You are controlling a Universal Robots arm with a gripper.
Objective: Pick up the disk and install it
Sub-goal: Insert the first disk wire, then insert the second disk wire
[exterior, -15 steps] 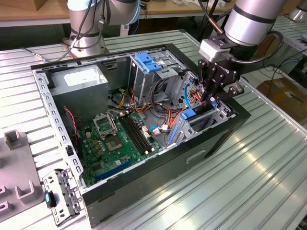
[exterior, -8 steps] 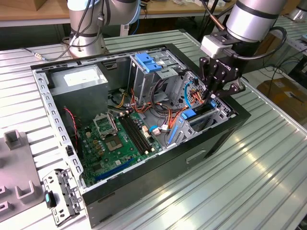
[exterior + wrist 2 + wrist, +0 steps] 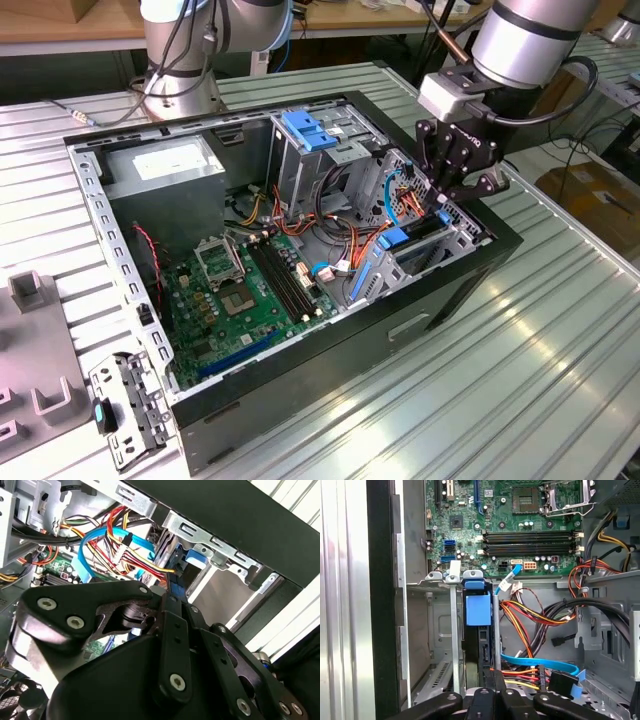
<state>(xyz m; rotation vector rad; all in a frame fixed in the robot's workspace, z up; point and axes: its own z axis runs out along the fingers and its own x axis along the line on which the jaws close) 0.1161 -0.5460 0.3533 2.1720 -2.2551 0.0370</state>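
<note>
The disk (image 3: 478,630) sits edge-up in its bay (image 3: 440,645) at the case's (image 3: 420,300) front corner, long axis running down into the slot. My hand (image 3: 452,182) is right above it, fingers shut.

ribbed metal table (image 3: 560,330), open computer case (image 3: 330,385), grey brackets (image 3: 40,400)

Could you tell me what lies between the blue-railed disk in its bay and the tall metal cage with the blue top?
Orange, red and black cables lie between the dark disk and the cage, seen in the exterior view.
</note>
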